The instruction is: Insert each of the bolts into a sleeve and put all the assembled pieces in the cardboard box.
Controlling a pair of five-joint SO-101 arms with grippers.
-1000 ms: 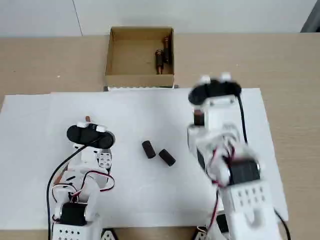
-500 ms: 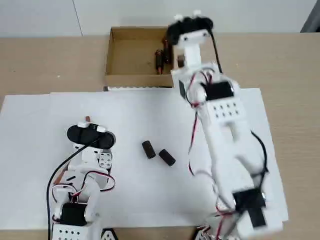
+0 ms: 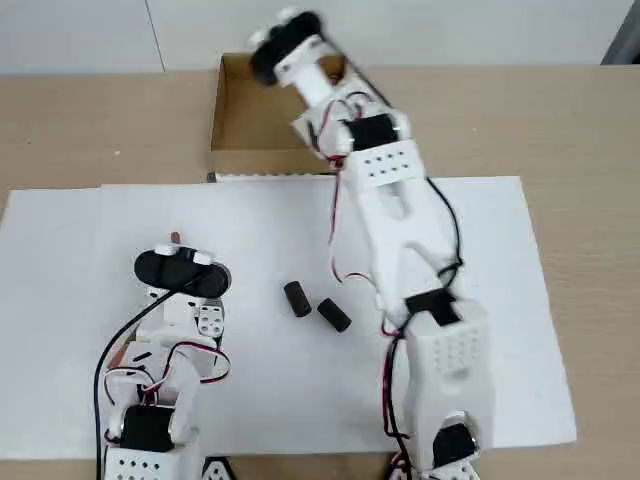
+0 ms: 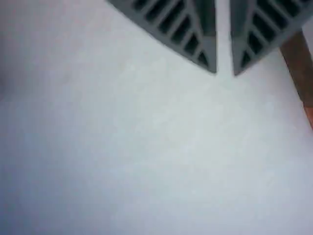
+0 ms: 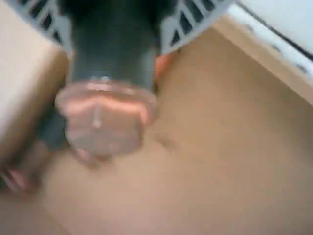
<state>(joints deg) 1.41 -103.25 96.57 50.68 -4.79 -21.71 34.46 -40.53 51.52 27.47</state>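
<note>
My right gripper (image 5: pixel 115 29) is shut on an assembled piece (image 5: pixel 105 98), a black sleeve with a copper bolt head at its end. It hangs over the floor of the cardboard box (image 5: pixel 234 147). In the high view this gripper (image 3: pixel 290 45) is above the box (image 3: pixel 228 115) near its back wall. Another dark and copper piece (image 5: pixel 24 166) lies blurred in the box. Two loose black sleeves (image 3: pixel 296 298) (image 3: pixel 334 315) lie on the white sheet. My left gripper (image 4: pixel 224 68) is shut just above the sheet with nothing in it, and a copper bolt (image 4: pixel 299 63) lies beside it.
The white sheet (image 3: pixel 80 260) covers the table's front; bare wood lies around the box. My right arm (image 3: pixel 400 220) stretches from the front edge to the box, passing right of the sleeves. My left arm (image 3: pixel 180 272) stands at the sheet's left.
My right arm has swung from the sheet's right part forward and leftward over the box, carrying the assembled piece. The left arm and both loose sleeves have stayed put.
</note>
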